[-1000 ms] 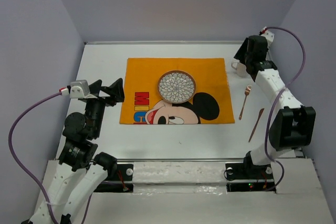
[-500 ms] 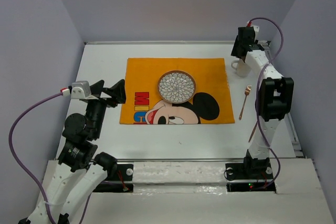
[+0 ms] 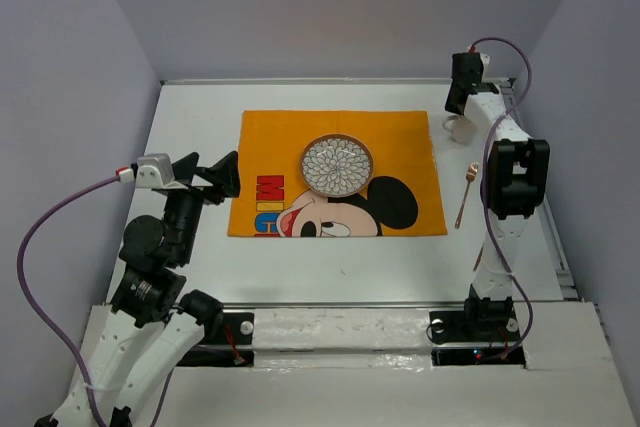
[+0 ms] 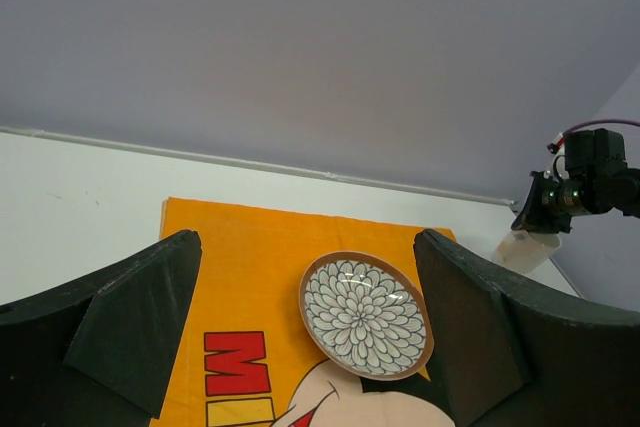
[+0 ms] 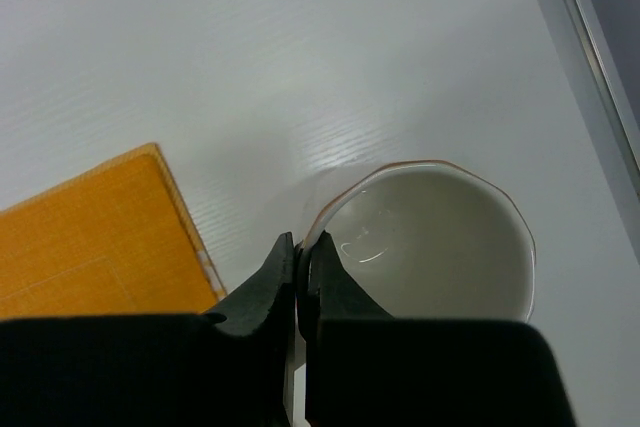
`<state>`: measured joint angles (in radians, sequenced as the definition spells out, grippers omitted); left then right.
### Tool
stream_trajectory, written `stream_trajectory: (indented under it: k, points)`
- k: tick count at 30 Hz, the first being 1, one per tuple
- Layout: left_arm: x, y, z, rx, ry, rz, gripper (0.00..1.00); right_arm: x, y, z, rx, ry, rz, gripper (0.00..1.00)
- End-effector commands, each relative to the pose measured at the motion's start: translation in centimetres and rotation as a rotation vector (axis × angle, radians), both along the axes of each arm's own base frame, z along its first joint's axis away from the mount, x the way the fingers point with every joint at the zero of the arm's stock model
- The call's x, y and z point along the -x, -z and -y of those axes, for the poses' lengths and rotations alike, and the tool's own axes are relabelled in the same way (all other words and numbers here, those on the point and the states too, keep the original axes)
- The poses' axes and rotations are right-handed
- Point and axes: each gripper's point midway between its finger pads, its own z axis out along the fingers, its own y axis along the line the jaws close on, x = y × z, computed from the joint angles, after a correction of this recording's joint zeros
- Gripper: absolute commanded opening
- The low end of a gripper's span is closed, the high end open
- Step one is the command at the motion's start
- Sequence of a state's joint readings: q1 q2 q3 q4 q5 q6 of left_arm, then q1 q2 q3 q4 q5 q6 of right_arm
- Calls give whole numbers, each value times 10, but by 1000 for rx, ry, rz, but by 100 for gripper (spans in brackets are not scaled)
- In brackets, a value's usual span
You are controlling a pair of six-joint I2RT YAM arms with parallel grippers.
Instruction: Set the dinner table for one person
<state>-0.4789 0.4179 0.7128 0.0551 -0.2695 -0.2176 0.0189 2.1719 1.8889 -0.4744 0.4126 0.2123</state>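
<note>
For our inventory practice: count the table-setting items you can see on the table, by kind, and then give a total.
Placemat: 1
Plate: 1
Cup: 1
Utensil: 1 in clear view
Total: 4

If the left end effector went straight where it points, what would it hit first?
Likely the wall beyond the flowery plate on the orange placemat, ahead of the open left end effector; it is high enough to pass over the plate.
</note>
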Motion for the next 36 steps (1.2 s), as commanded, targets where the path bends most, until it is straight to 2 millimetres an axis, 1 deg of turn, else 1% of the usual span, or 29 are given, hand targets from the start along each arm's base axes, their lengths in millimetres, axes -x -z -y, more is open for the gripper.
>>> stream_trajectory:
  k: [1, 3, 4, 5, 6, 7, 8, 9, 10, 11, 13, 14, 15, 16, 17, 18, 19, 20, 21, 25, 26, 32, 36]
  points:
    - [-1, -10, 0, -3, -7, 32, 99, -16, -66, 13, 55, 1, 146, 0]
    - [-2, -9, 0, -4, -7, 31, 99, -17, -91, 3, 79, -29, 192, 0]
    - [-2, -9, 0, -6, -10, 28, 99, -17, -120, -3, 106, -58, 251, 0]
    - [-2, -9, 0, -6, -10, 28, 99, -16, -130, -10, 115, -81, 273, 0]
    - [-3, -8, 0, -7, -10, 26, 99, -16, -142, -29, 114, -131, 299, 0]
    - [-3, -8, 0, -8, -11, 27, 99, -14, -156, -39, 118, -163, 325, 0]
    - [-4, -7, 0, -12, -12, 23, 99, -15, -161, -56, 104, -207, 339, 0]
    - [-4, -7, 0, -12, -12, 21, 99, -14, -164, -56, 105, -208, 345, 0]
    - [-4, -7, 0, -13, -16, 22, 99, -14, -166, -73, 78, -256, 353, 0]
    - [-4, -7, 0, -12, -16, 22, 99, -15, -165, -78, 59, -275, 355, 0]
    - [-4, -7, -1, -13, -19, 21, 99, -16, -159, -103, 14, -346, 351, 0]
    - [-4, -7, -1, -13, -17, 21, 99, -18, -156, -105, 12, -352, 346, 0]
    - [-4, -7, -1, -12, -17, 22, 99, -21, -146, -114, 16, -366, 327, 0]
    - [-4, -7, -1, -13, -17, 21, 99, -22, -144, -125, 27, -393, 320, 0]
    - [-4, -7, -1, -13, -19, 21, 99, -24, -140, -125, 32, -399, 310, 0]
    - [-5, -6, -1, -15, -19, 20, 99, -26, -133, -135, 33, -420, 295, 0]
    - [-5, -6, 0, -16, -17, 19, 99, -28, -128, -137, 31, -427, 287, 0]
    - [-5, -6, 0, -16, -17, 18, 99, -29, -125, -143, 27, -441, 282, 0]
    - [-5, -6, -1, -15, -19, 20, 99, -31, -117, -144, 25, -442, 265, 0]
    - [-6, -5, 0, -17, -19, 16, 99, -33, -110, -148, 11, -456, 252, 0]
    - [-6, -6, 0, -16, -19, 17, 99, -33, -103, -154, 8, -468, 240, 0]
    - [-6, -6, 0, -17, -17, 17, 99, -34, -79, -160, -13, -490, 197, 0]
    - [-5, -6, 0, -16, -17, 18, 99, -34, -75, -161, -20, -489, 190, 0]
